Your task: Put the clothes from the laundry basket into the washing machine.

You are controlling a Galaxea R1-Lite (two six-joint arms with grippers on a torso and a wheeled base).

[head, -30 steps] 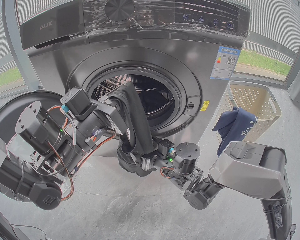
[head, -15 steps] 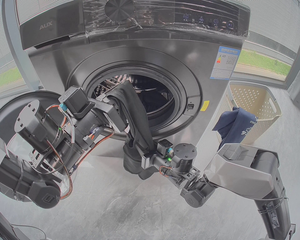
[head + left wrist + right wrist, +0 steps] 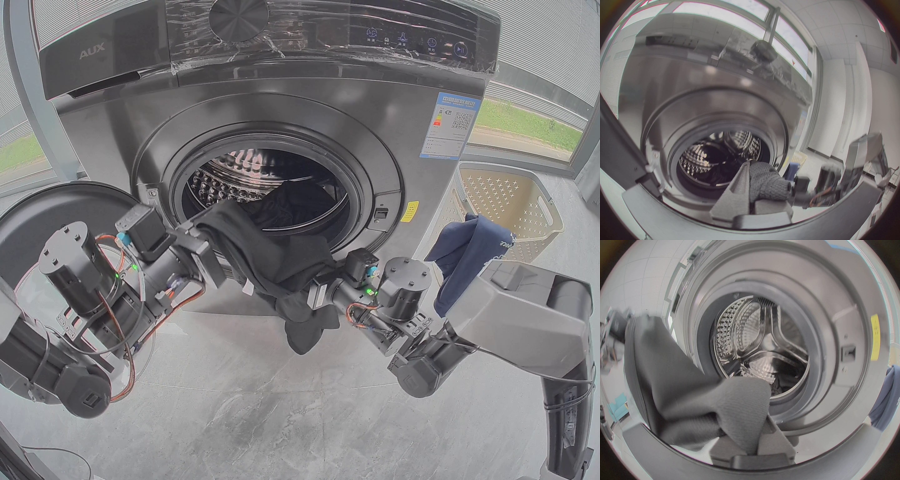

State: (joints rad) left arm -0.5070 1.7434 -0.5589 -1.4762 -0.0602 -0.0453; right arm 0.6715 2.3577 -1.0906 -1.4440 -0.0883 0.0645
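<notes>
Left hand [image 3: 209,240]: closed on one end of a black garment [image 3: 269,259], the cloth pinched between its fingers. In the left wrist view a bunched knit fold is seen pressed against the inner face of one finger [image 3: 736,190].

Right hand [image 3: 315,290]: likewise closed, on the other end of the same garment.

Black garment: held slung between the two hands, directly before the round opening of the washing machine [image 3: 262,106]. A loose fold is seen hanging below the right hand.

Washing machine: stood just beyond both hands. Its door [image 3: 56,206] is swung open to the outer side of the left hand.

Drum [image 3: 762,343]: seen straight ahead of the hands. Some dark cloth is seen lying low inside it.

Laundry basket [image 3: 519,206]: set on the floor [image 3: 250,400] beside the machine, to the outer side of the right hand and well apart from it.

Blue garment [image 3: 469,250]: draped over the basket's near rim, with part of it hung outside.
</notes>
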